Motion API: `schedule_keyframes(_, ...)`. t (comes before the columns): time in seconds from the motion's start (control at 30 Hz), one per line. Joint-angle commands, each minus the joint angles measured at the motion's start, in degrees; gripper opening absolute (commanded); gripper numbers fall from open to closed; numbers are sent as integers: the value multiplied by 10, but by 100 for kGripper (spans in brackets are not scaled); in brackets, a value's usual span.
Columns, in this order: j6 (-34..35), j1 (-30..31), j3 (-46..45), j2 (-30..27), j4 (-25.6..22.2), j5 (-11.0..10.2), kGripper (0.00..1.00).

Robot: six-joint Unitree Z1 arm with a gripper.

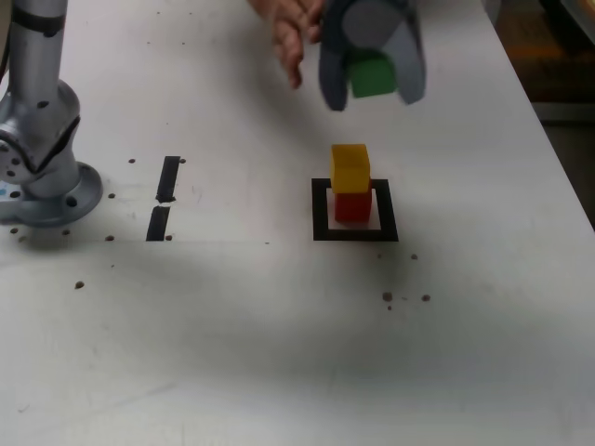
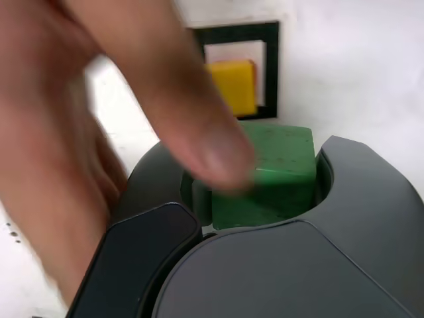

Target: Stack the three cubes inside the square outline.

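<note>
The green cube is clamped between the dark jaws of my gripper, high above the table. Below it, a little toward the exterior view's left, the yellow cube rests on the red cube, slightly offset. That pair stands inside the black square outline. The red cube is hidden under the yellow one in the wrist view. A person's hand is close beside the gripper, a fingertip in front of the green cube.
The arm's grey base is bolted at the exterior view's left. Two short black bars lie between it and the outline. The table's right edge runs diagonally in the exterior view.
</note>
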State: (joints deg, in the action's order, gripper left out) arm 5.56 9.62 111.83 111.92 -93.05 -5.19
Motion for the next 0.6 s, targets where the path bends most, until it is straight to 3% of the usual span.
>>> schedule_keyframes(0.0,-3,-9,-12,11,-7,1,2)
schedule_keyframes(0.57,-22,-46,-81,49,28,10,4)
